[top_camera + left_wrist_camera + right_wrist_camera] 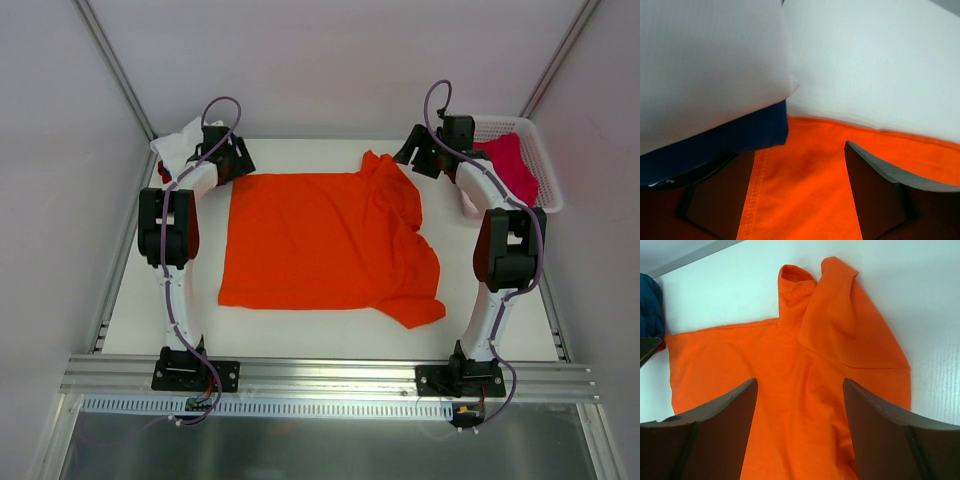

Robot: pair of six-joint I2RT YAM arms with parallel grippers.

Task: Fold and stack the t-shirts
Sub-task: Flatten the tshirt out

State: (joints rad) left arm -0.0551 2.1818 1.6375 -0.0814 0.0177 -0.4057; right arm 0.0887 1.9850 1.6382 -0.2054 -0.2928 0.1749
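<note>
A bright orange t-shirt (320, 240) lies spread on the white table, its right side rumpled and one sleeve (840, 315) folded over. My left gripper (238, 168) is at the shirt's far left corner. In the left wrist view it (800, 165) stands open over the stitched hem of the orange cloth (805, 190), beside a folded white shirt (710, 65) lying on a navy one (715, 145). My right gripper (408, 158) is at the far right corner. It (800, 390) is open well above the orange shirt (790, 360), holding nothing. A magenta-pink shirt (512, 165) lies in the basket.
A white mesh basket (548, 185) stands at the table's far right, behind the right arm. The folded stack (178, 145) sits in the far left corner, close to the left gripper. Metal frame rails run along the table's sides and near edge.
</note>
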